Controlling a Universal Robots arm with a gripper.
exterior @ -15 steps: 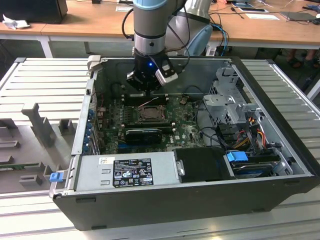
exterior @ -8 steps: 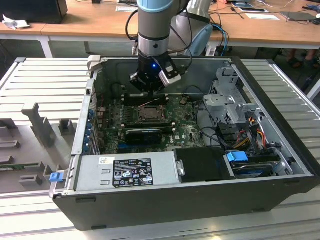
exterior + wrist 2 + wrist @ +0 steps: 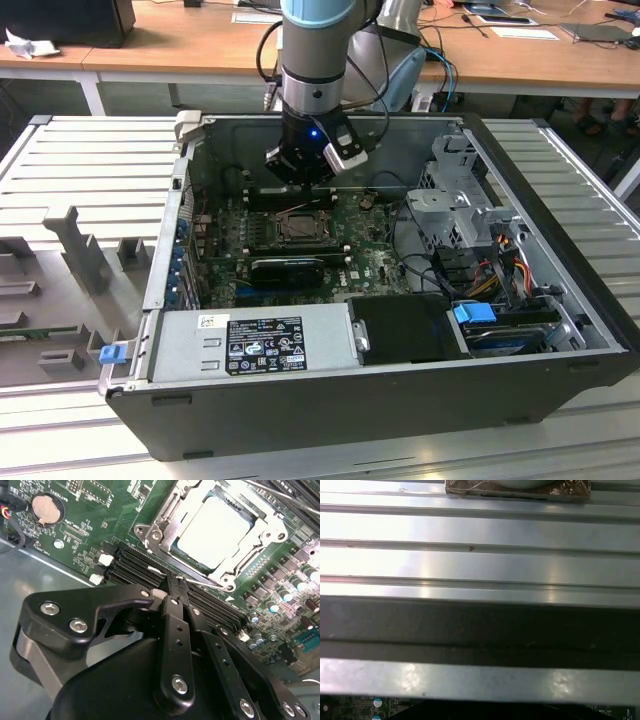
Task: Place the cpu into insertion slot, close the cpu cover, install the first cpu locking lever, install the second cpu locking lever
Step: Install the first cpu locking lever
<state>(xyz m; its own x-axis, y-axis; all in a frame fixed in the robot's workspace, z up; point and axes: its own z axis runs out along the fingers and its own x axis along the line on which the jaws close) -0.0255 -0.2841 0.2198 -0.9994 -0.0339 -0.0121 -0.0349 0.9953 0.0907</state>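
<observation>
A: Exterior view first: where is the arm?

B: It reaches down into the open computer case (image 3: pixel 560 370), which lies on its side on a ribbed metal desk (image 3: pixel 90 160). The claw (image 3: pixel 300 165) hangs low over the green motherboard (image 3: pixel 365 262), just behind the insertion slot (image 3: pixel 298 226) as that view sees it

A: And the cpu?

B: In the second wrist view the cpu (image 3: pixel 212 530), a pale square chip, lies flat inside the insertion slot (image 3: pixel 167 510). The cpu cover (image 3: pixel 260 542), a silvery metal frame, lies down around it, with the chip showing through its window

A: What is the claw doing?

B: In the second wrist view its black fingers (image 3: pixel 175 610) are brought together to a narrow tip, the claw (image 3: pixel 176 582) pinched on a thin wire locking lever (image 3: pixel 202 583) that runs along the near edge of the socket, beside the black memory slots (image 3: pixel 135 565). I cannot tell whether the lever is hooked down

A: Anything else around?

B: A round coin battery (image 3: pixel 46 508) sits on the board well apart from the socket. In the exterior view a grey power supply (image 3: pixel 255 340) with a label fills the case's near side, with a blue tab (image 3: pixel 474 312) toward the exterior view's left
</observation>
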